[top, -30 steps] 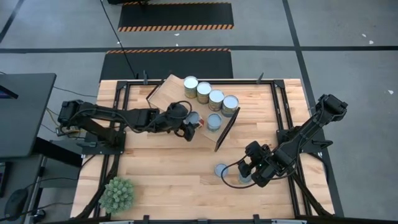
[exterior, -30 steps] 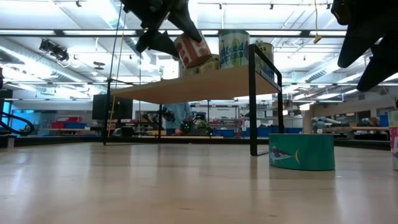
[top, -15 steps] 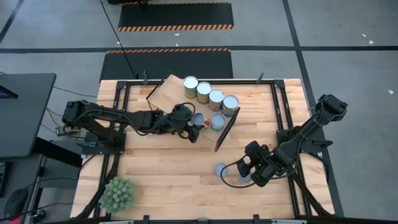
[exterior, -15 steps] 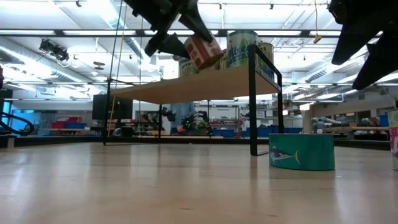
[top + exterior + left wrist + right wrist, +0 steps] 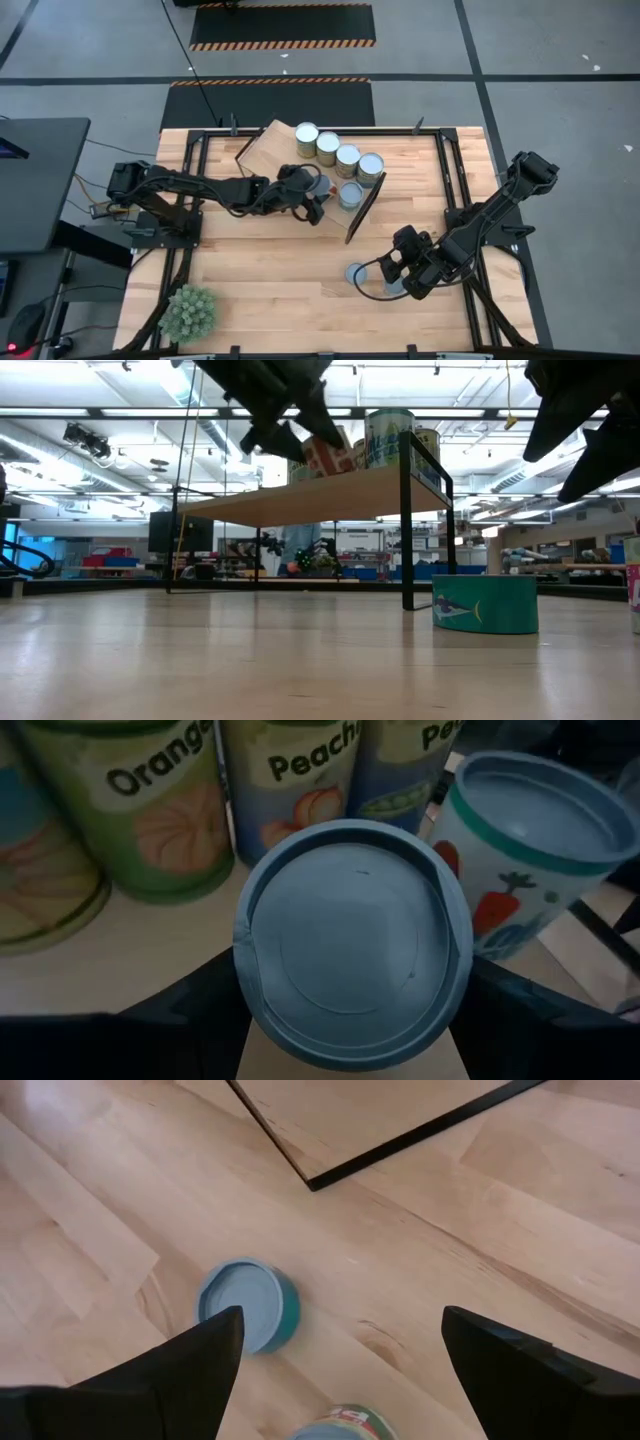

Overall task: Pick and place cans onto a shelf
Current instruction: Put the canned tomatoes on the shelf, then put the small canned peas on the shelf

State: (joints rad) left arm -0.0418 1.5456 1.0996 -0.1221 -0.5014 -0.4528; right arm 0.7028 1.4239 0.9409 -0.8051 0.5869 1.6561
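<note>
Step in hand: placing. The left gripper (image 5: 312, 196) holds a can with a blue-grey top (image 5: 352, 940) between its two fingers, one finger (image 5: 190, 1010) pressed to each side, over the shelf (image 5: 268, 150). In the low view that can (image 5: 322, 455) hangs tilted, at or just above the board; whether its base touches the wood is hard to tell from here.

Four cans stand in a diagonal row (image 5: 338, 152) along the shelf's far edge. A fifth, with a carrot on its label (image 5: 520, 850), stands just beside the held can, between it and the shelf's black end frame. The held can sits in front of the row, near the orange and peach labels.

Next move, as a guess: level the can, lower it onto the board, spread the fingers and back out without knocking the carrot can or the row.

The right gripper (image 5: 397, 270) hovers low over the tabletop (image 5: 280, 280) with its fingers spread wide and nothing between them. A short teal can (image 5: 248, 1304) lies on the table ahead of it, near the shelf's corner leg. Another can (image 5: 345, 1426) stands closer in, just below the spread fingers. Both are likely the next pickups.
</note>
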